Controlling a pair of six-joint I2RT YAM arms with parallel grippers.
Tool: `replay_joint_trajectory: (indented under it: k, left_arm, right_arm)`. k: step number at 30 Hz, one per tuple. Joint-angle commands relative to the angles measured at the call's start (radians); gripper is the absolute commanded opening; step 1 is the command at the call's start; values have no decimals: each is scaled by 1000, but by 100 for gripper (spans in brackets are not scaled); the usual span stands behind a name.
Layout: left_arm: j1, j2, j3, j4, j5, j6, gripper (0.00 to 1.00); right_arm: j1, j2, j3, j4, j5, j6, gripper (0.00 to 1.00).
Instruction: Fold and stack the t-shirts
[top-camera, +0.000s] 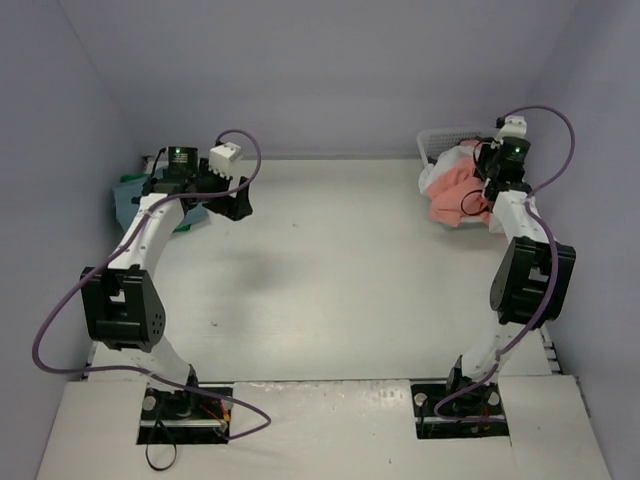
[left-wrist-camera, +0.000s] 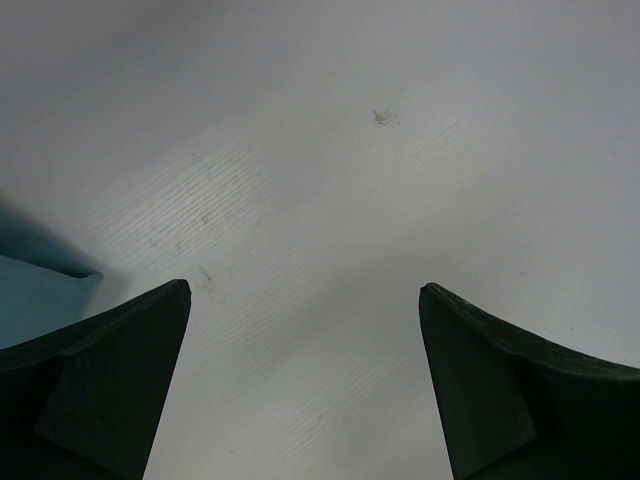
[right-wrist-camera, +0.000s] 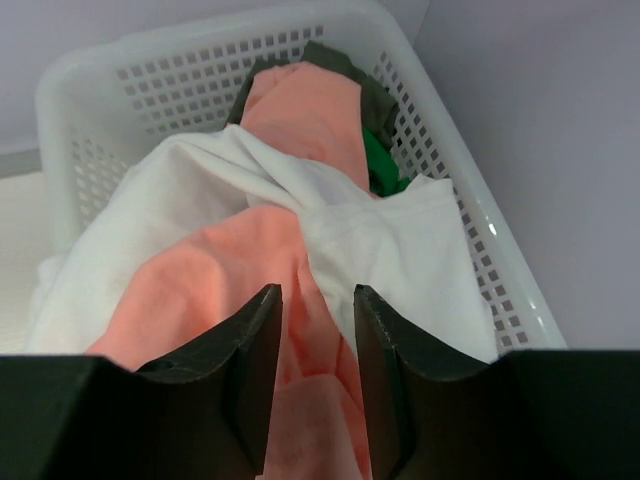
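Observation:
A salmon pink t-shirt spills over the front of the white mesh basket, tangled with a white t-shirt. Bits of a green t-shirt and a dark grey one show behind them. My right gripper has its jaws slightly open over the pink cloth. My left gripper hangs wide open over bare table with nothing between its fingers. A light blue t-shirt lies just to its left, at the table's far left.
The basket stands in the back right corner against the walls. The light blue cloth, with some green under it, lies by the left wall. A small dark mark is on the table ahead of the left gripper.

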Motion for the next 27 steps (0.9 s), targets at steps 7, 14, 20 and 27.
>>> replay_joint_trajectory:
  k: [7, 14, 20, 27]
  left_arm:
    - [39, -99, -10, 78, 44, -19, 91]
    - [41, -99, -10, 87, 43, -20, 91]
    - [40, -98, -1, 81, 38, -17, 91]
    - [41, -96, 2, 78, 40, -16, 91]
  right_arm:
    - [-100, -138, -45, 98, -95, 73, 34]
    - [-114, -96, -57, 115, -95, 52, 33]
    - [-112, -64, -48, 102, -135, 30, 33]
    - [-104, -29, 5, 23, -180, 17, 33]
